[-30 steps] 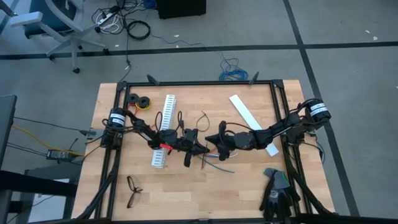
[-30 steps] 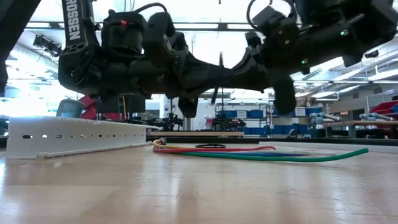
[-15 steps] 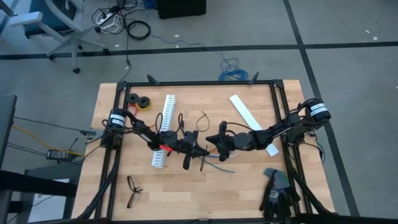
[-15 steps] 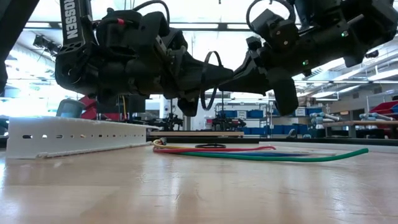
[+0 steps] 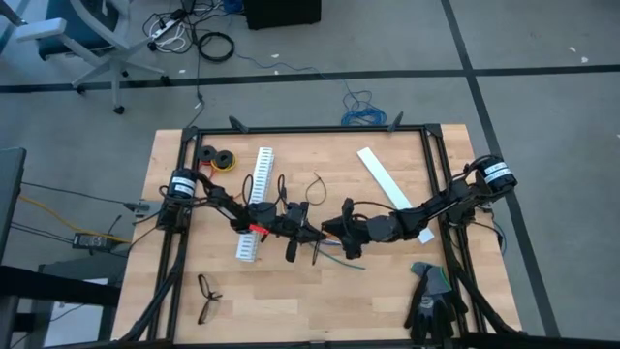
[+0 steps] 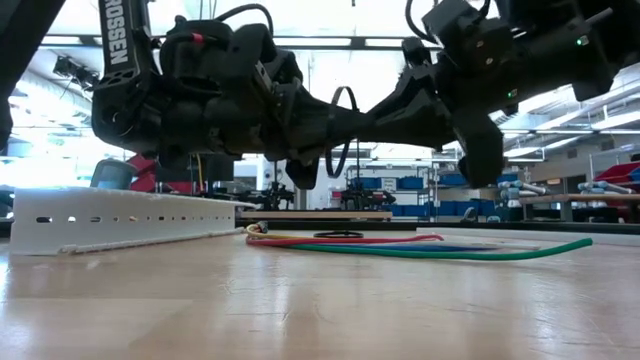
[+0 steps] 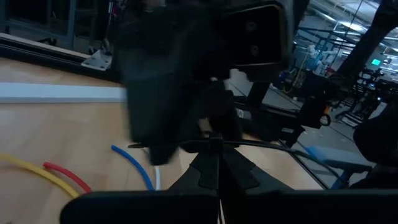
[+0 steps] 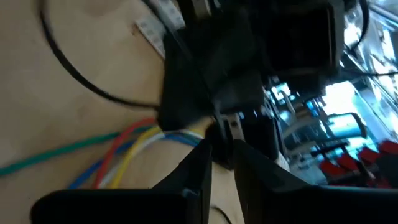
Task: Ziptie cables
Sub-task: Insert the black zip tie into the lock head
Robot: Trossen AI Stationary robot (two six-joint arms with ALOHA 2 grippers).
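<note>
Cables lie flat on the table near its middle, long axis running left-right in the low view, under both raised claws. Left claw is closed on a looped black ziptie held upright above them. Right claw meets it tip to tip, fingers slightly parted at the ziptie; grip unclear.

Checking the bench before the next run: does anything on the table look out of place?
The cables lie loose on the table, not yet bundled, while the ziptie is curled into a loop in the air between the left gripper and right gripper. Glasses and gloves lie at the front.
</note>
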